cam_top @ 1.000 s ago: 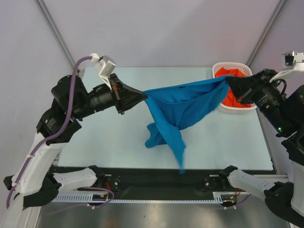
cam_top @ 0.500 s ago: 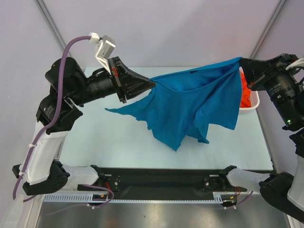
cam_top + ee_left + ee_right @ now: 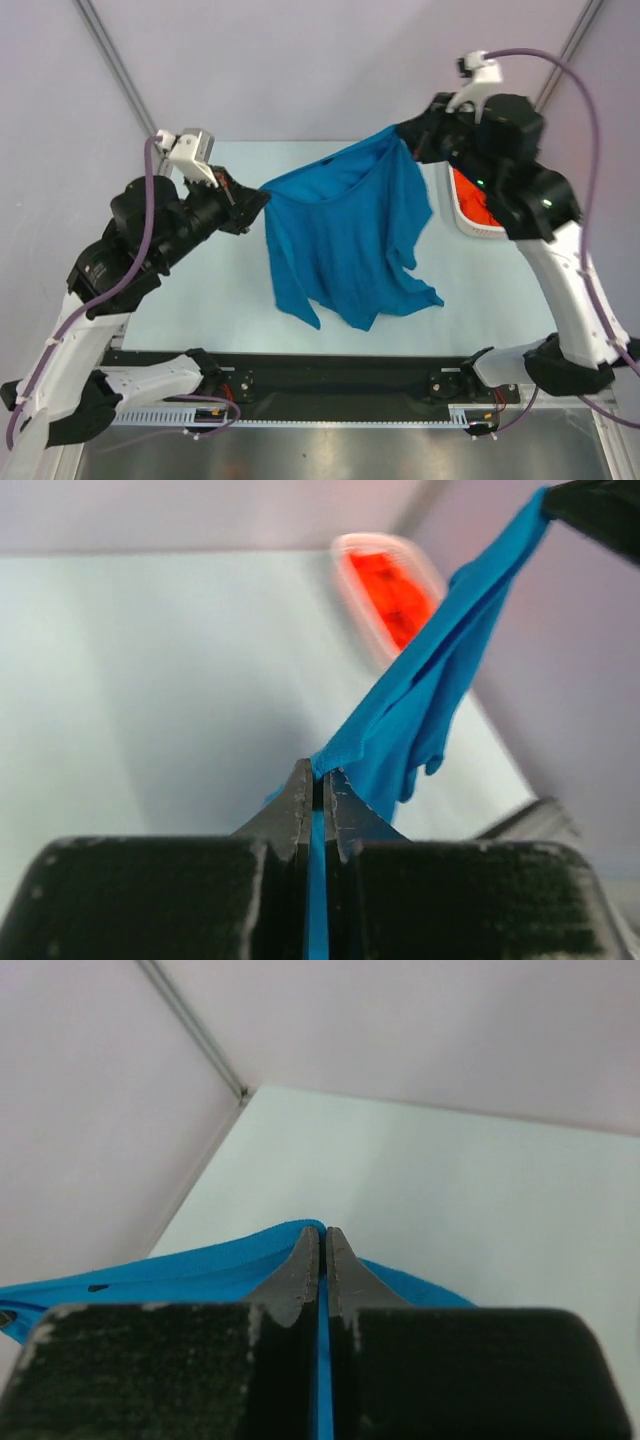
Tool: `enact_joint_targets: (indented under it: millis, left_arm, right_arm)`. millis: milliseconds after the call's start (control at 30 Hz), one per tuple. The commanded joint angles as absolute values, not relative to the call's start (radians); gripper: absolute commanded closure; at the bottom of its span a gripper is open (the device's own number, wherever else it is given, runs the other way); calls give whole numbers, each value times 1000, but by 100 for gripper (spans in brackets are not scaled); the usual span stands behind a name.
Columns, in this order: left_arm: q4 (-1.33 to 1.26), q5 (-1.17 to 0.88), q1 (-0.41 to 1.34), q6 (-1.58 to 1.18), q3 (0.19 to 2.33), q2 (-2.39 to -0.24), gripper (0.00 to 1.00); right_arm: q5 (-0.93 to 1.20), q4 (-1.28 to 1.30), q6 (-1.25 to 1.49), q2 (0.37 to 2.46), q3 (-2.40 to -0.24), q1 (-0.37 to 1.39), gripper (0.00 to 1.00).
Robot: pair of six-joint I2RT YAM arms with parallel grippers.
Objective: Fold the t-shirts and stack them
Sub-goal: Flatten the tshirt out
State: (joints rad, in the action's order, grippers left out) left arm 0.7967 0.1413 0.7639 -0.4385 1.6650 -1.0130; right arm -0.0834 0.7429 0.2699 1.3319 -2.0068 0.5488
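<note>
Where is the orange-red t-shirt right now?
In the top view, the orange-red t-shirt lies in the white basket at the far right, partly hidden by the right arm, right of the blue t-shirt.

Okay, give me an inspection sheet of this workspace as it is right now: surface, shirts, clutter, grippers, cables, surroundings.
Surface: pale table, bare where it shows.
Job's things: blue t-shirt held up between both arms, hanging unfolded; whether its lower edge touches the table cannot be told. orange-red t-shirt bunched in the white basket at the far right.
Clutter: nothing seen.
Grippers: left gripper shut on one edge of the blue t-shirt; right gripper shut on another edge.
Cables: purple cable loops over the left arm, a second purple cable over the right; neither touches the cloth.
Surroundings: plain pale walls, metal frame struts at the back corners.
</note>
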Motion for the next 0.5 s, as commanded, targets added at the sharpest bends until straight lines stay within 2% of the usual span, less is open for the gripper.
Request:
enact_joint_targets:
  millis: [0, 167, 233, 267, 300, 333, 367, 400, 433, 467]
  left_arm:
    - [969, 433, 675, -483, 1569, -928, 99]
    - [959, 319, 431, -479, 1340, -927, 99]
    - [918, 267, 307, -462, 1220, -928, 99]
    - [890, 227, 214, -460, 1198, -937, 100]
    - [884, 245, 197, -466, 1186, -942, 99]
    - [884, 273, 187, -463, 1186, -951, 96]
    - [902, 302, 180, -460, 1201, -972, 65]
    - [922, 330, 176, -466, 1216, -982, 48]
    - [931, 359, 176, -465, 1224, -985, 42]
    - [927, 347, 178, -460, 1218, -982, 25]
  right_arm:
    - [-132, 532, 268, 1425, -1942, 508, 100]
    - [-9, 430, 307, 1673, -1959, 512, 100]
    - [47, 408, 316, 1794, -1991, 518, 96]
    - [58, 446, 322, 1840, -2028, 518, 86]
    - [67, 478, 325, 1885, -2113, 517, 74]
    - [75, 529, 331, 2001, -2196, 515, 58]
    - [87, 714, 339, 2064, -2300, 511, 40]
    - [86, 826, 336, 2138, -2542, 509, 36]
    - [75, 919, 327, 2225, -2621, 517, 31]
    - [65, 1051, 315, 2244, -2658, 522, 24]
